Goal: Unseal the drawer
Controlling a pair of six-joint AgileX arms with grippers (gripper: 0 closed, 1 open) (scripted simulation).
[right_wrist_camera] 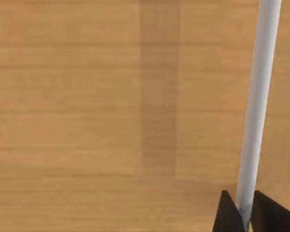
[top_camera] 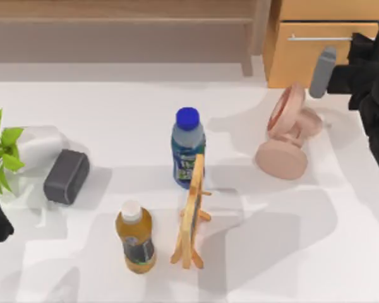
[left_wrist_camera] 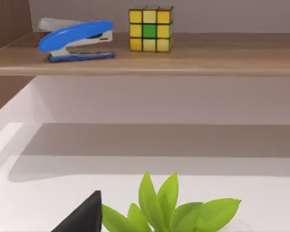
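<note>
Left hand (left_wrist_camera: pixel 82 215) parked at far left edge of tabletop (top_camera: pixel 316 252), beside potted plant (top_camera: pixel 1 148); can't tell if open or closed. Drawer (top_camera: pixel 303 60) at top right, front looks flush w/ cabinet (not pulled out). Right hand (right_wrist_camera: pixel 241 212) up against drawer front, fingers (right_wrist_camera: pixel 227 215) pinched closed on silver bar handle (right_wrist_camera: pixel 258 96).

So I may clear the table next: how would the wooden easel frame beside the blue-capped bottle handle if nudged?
The wooden easel frame would probably tip easily: it stands tall and thin on small splayed feet. It looks stiff and likely light. Falling, it might hit the blue-capped bottle or the yellow juice bottle close by.
</note>
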